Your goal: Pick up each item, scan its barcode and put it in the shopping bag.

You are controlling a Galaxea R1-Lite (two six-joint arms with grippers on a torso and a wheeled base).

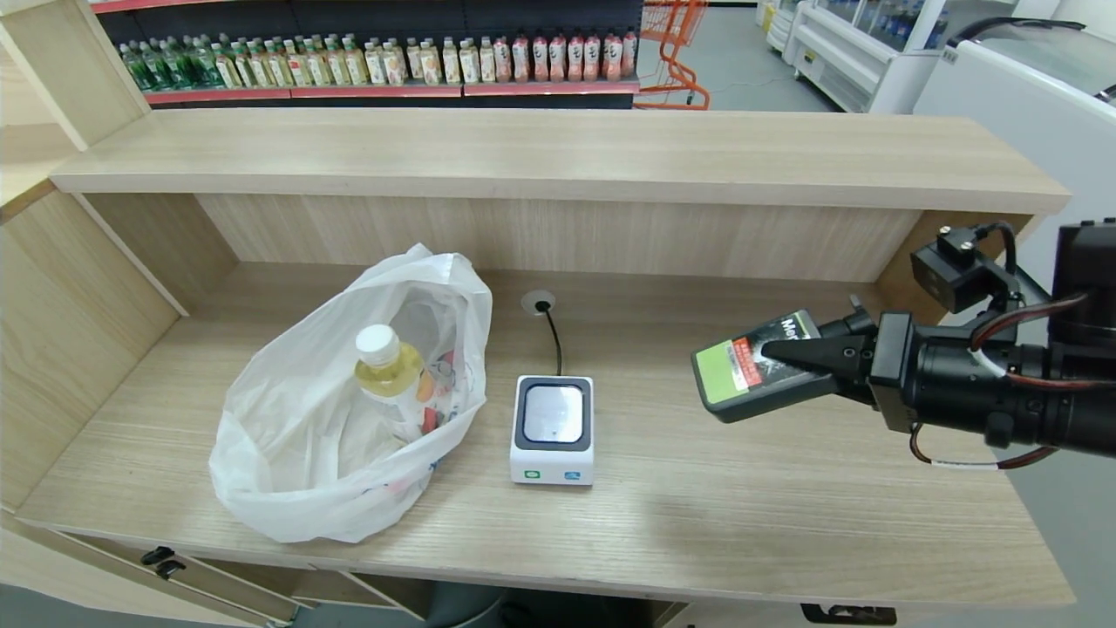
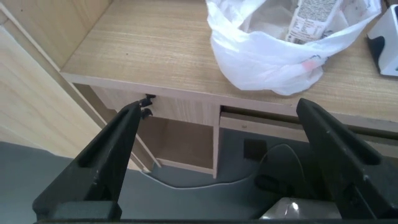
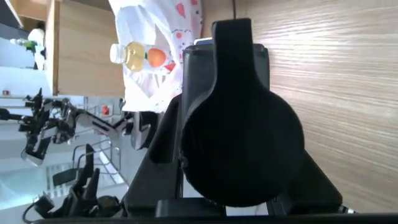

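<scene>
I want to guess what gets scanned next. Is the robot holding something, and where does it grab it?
The right gripper pinches a small box by its dark end; the green end sticks out. The left gripper is open, empty.

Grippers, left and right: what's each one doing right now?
Left gripper: open, holding nothing.
Right gripper: closed on a dark packet with a green end.

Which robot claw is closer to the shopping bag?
Left. The left claw is off the counter's front edge, close by the shopping bag. The right claw, holding a box, is beyond the scanner on the bag's other side.
</scene>
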